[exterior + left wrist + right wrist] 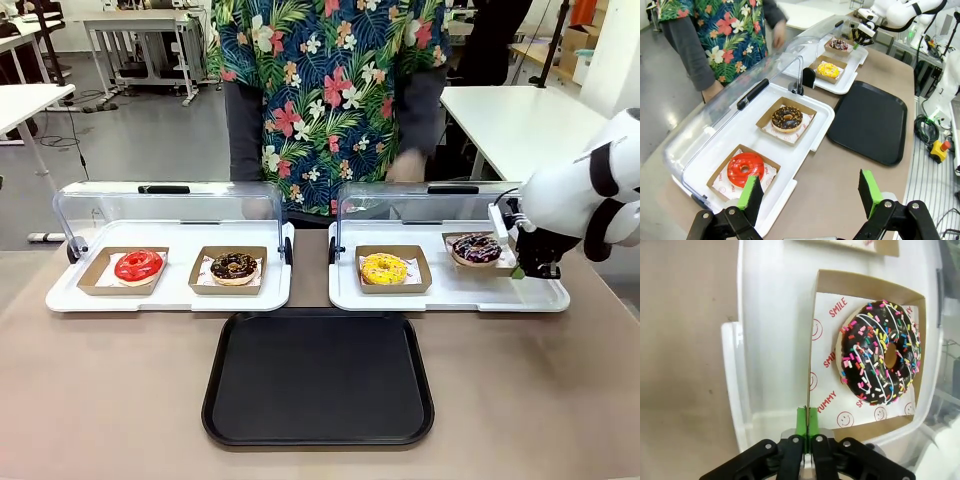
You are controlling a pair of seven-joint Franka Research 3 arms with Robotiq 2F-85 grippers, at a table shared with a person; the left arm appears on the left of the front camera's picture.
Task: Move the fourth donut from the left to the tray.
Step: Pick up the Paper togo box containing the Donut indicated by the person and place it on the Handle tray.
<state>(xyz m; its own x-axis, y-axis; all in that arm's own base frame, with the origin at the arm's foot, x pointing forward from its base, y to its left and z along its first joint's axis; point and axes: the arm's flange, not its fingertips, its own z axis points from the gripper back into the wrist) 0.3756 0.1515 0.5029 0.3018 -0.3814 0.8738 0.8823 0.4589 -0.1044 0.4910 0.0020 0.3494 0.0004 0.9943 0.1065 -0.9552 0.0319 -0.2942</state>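
The fourth donut (880, 352), dark chocolate with pink and white stripes and coloured sprinkles, lies on printed white paper in its brown cardboard holder (865, 282). My right gripper (807, 422) is shut on the holder's near side wall, green pads pinched together on the cardboard. From the front, the donut (476, 248) is held just above the right end of the right white display tray, with the right gripper (522, 265) at its right edge. The black tray (318, 380) lies in front of the display trays, bare. My left gripper (810, 182) hangs open over the table's left end.
Two white display trays (60, 300) with raised clear lids hold a red donut (138, 265), a crumb-topped chocolate donut (234, 266) and a yellow donut (384, 268). A person in a floral shirt stands behind them, one hand (405, 165) above the right lid.
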